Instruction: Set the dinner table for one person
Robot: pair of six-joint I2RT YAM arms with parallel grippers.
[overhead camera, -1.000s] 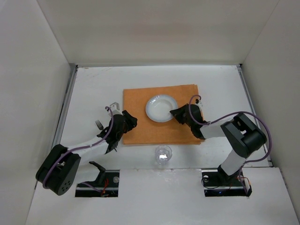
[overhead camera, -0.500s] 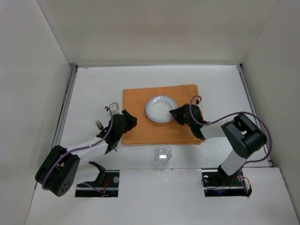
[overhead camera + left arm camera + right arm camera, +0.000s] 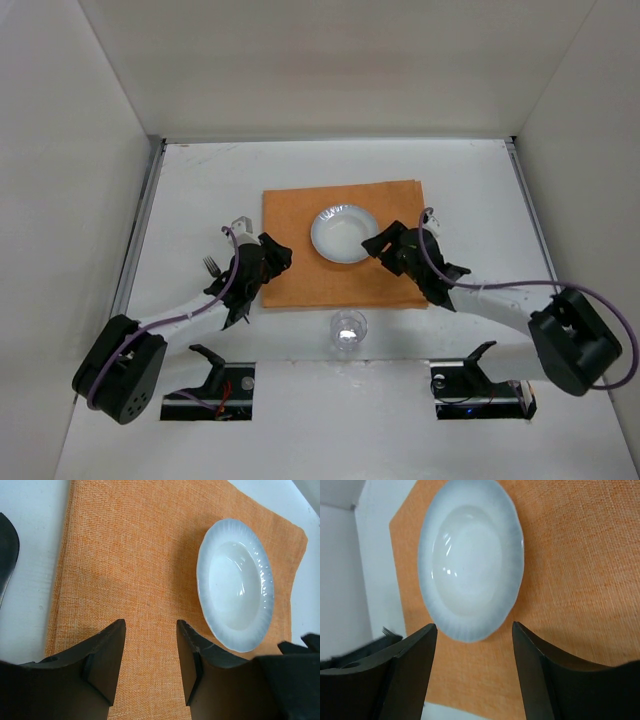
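Top view. Matte white table [image 3: 200,180], flat, roughly square, walled in white, lying under and all round the woven orange mat [image 3: 290,215]. Round white plate [image 3: 345,233] on mat's far middle. Clear glass [image 3: 348,330] just off mat's near edge, washed out by glare. Fork [image 3: 211,266] off mat's left edge, only tines showing, handle hidden behind arm. Left gripper [image 3: 277,254] over mat's left edge. Right gripper [image 3: 380,243] above mat beside plate's near-right rim. Jaws hard to judge here.

Left wrist. Left gripper parted, empty, coarse weave showing between fingers [image 3: 107,650]. Plate glossy, rim fluted. Dark shape cut off at frame edge beside mat, unidentifiable.

Right wrist. Right gripper spread wide, gripping nothing. Plate's near rim just at the tips, contact unclear. Fork tines blurred beyond mat's edge.
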